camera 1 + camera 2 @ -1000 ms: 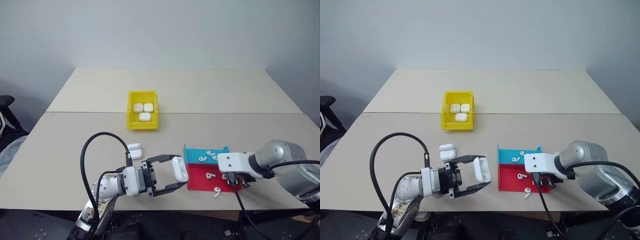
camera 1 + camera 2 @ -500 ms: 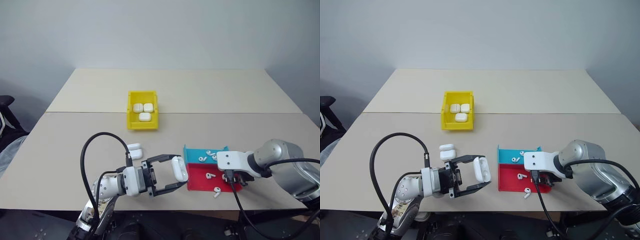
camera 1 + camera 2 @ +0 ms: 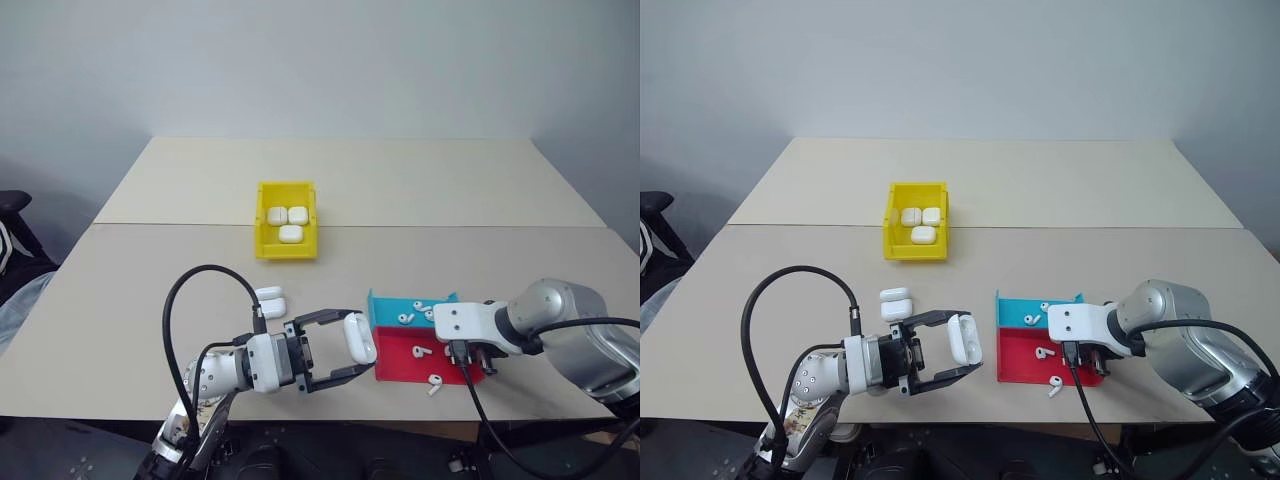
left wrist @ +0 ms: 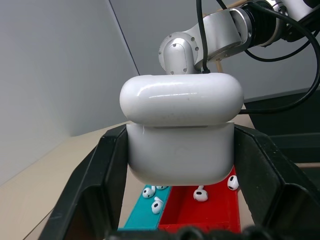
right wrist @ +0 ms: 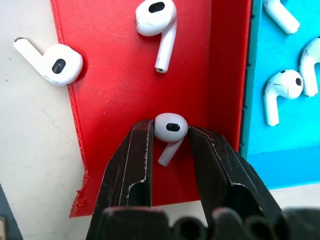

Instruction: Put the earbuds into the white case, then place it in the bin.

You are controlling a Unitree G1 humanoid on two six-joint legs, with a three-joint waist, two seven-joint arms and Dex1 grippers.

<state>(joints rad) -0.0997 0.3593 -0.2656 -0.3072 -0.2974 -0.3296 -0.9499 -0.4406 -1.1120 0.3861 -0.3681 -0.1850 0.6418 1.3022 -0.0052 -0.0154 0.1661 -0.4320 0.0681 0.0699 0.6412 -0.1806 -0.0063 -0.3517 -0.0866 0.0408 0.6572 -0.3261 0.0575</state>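
White case sits clamped in our left gripper, held off the table beside the trays; our right gripper pinches an earbud in the red tray, the blue tray alongside; the yellow bin stands well apart, three cases inside

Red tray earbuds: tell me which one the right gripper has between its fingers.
The earbud beside the red tray's wall next to the blue tray, pinched by the right gripper. Another earbud lies free in the tray; a third lies across the tray's edge.
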